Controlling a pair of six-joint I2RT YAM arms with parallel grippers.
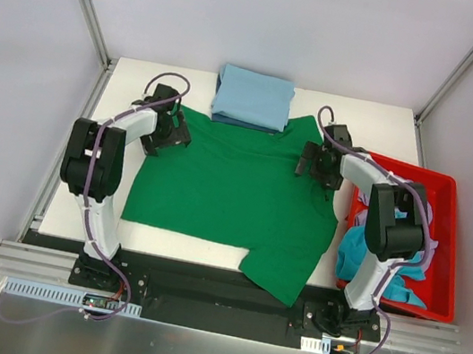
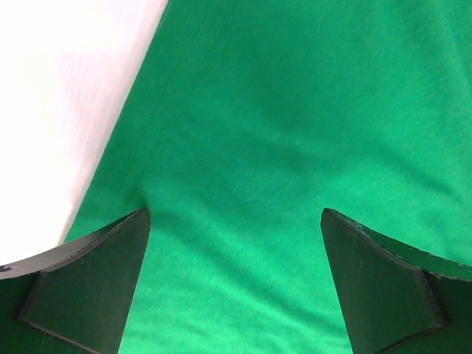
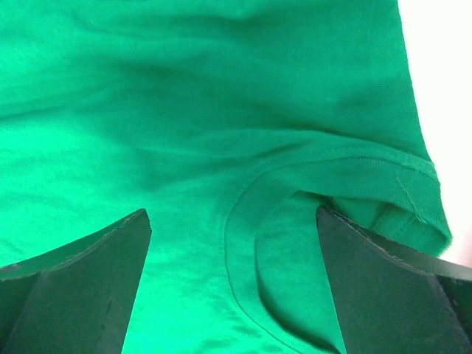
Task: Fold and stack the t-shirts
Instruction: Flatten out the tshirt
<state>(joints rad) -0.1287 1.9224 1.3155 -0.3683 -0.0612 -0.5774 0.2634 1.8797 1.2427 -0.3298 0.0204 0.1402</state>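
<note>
Grasp pending on the green shirt (image 1: pixel 235 186)

Left claw (image 1: pixel 164 133) hovered wide open over the green shirt's far left edge, holding nothing. The shirt lay spread flat. Beyond its far edge sat a folded light blue shirt (image 1: pixel 251 98). Right claw (image 1: pixel 316 163), equally wide and empty, hung above a curved hem at its far right. The fold looked barely begun; next, the left claw would need to move to the near left corner and pinch it. Right of the green shirt, a red tub (image 1: pixel 449 183) held a teal shirt (image 1: pixel 356 251) and a lilac shirt (image 1: pixel 426 213).
</note>
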